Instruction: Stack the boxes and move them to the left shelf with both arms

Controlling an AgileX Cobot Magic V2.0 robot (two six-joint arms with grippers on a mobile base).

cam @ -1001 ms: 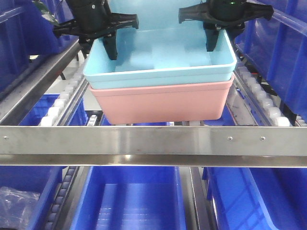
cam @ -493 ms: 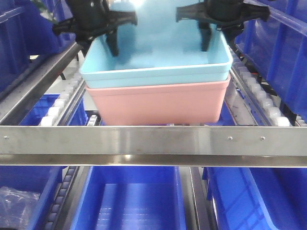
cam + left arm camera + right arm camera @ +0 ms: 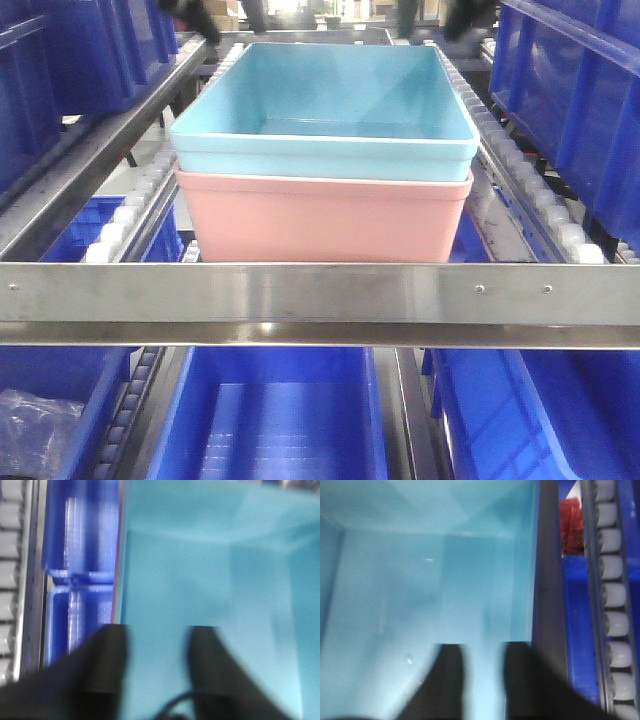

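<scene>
Blue box (image 3: 210, 580) under open left tool (image 3: 156, 645), nested in pink box (image 3: 325, 220).

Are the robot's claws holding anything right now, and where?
Nothing is held. Both the left gripper and right gripper hover open above the light blue tub, which sits nested in the pink tub.

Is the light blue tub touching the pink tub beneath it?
Touching. In the front-facing view the light blue tub sits nested in the pink tub, its rim resting on the pink rim with no gap visible.
</scene>
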